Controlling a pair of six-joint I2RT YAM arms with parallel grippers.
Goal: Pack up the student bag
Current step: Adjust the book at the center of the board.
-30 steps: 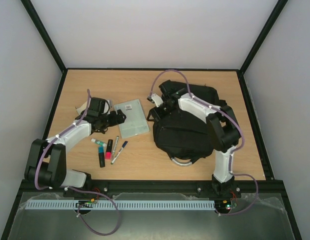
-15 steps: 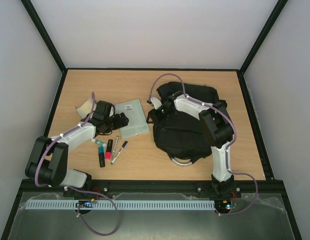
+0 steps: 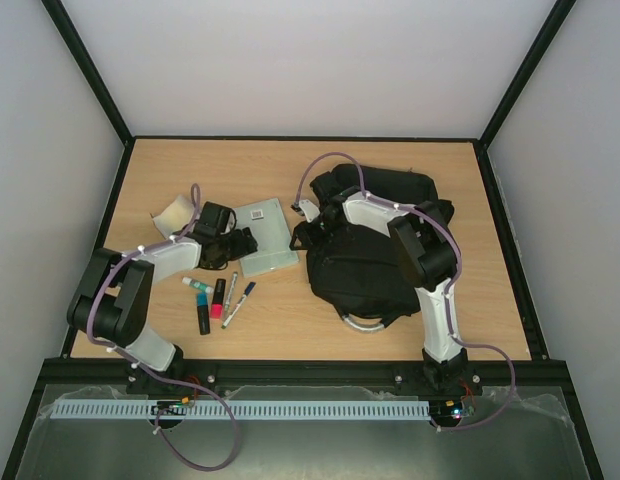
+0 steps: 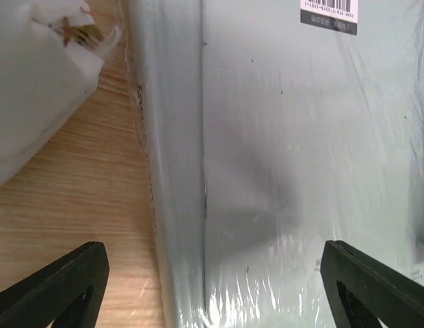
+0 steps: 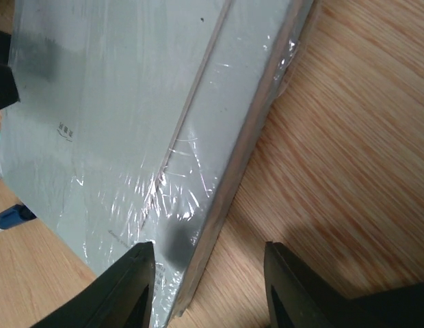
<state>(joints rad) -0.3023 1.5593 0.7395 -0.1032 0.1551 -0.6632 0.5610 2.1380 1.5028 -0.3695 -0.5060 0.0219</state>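
The student bag [image 3: 375,268], black with a grey loop handle, lies at the right of the table. Left of it lies a flat grey-green pack [image 3: 267,238] wrapped in clear film, with a barcode label. My left gripper [image 3: 243,244] is open at the pack's left side. In the left wrist view its fingers [image 4: 65,287] straddle the pack's [image 4: 301,150] left edge without closing on it. My right gripper [image 3: 300,236] is open at the pack's right side. In the right wrist view the pack's [image 5: 123,116] edge lies between the fingertips [image 5: 126,287], with bare wood under the other finger.
A white soft packet [image 3: 174,213] lies left of the left gripper, and its corner [image 4: 34,75] shows in the left wrist view. Several pens and markers [image 3: 219,297] lie in front of the pack. The right arm reaches across the bag's top left.
My left gripper has slid right to the pack's left edge. My right gripper has moved slightly left by the pack's right edge.
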